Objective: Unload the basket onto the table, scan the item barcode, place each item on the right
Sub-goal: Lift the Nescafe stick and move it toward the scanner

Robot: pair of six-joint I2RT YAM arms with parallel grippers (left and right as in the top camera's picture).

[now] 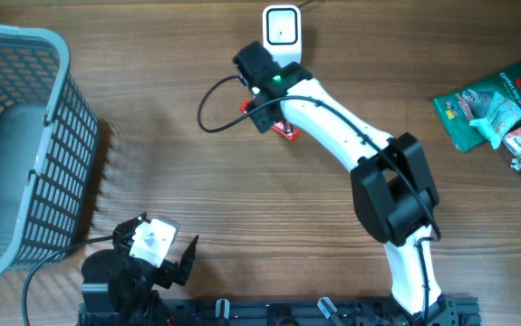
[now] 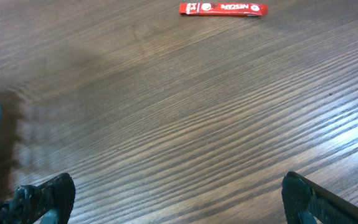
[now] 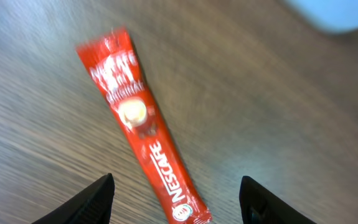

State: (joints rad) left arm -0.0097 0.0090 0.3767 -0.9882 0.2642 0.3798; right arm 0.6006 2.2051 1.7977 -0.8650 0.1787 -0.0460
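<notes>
Overhead view: the red coffee stick (image 1: 285, 131) lies flat on the tabletop (image 1: 242, 208), just below the white scanner (image 1: 281, 27). The right tool (image 1: 265, 116) hangs right over the stick and hides its middle. The left tool (image 1: 159, 243) is far away, down by the gray basket (image 1: 65, 118). So the right arm is much nearer, and I think it should do the picking up.

Left wrist view: the stick (image 2: 222, 8) is small and far off at the top edge. It lies sideways. The left tool (image 2: 175, 200) is wide open, with only bare wood between its two black fingers (image 2: 45, 194).

Right wrist view: this picture is a bit blurry. The stick (image 3: 144, 149) runs from the upper left down to the bottom middle. Its lower end sits between the two dark fingers (image 3: 88, 202) of the right tool (image 3: 175, 200). The fingers stand apart, one on each side. Neither one touches the stick, so nothing is held. The stick's long way points mostly away from the tool, a little slanted. I think closing would pinch it across its thin side, near its lower end. A pale corner of the scanner (image 3: 337, 12) shows at the top right, close by.
</notes>
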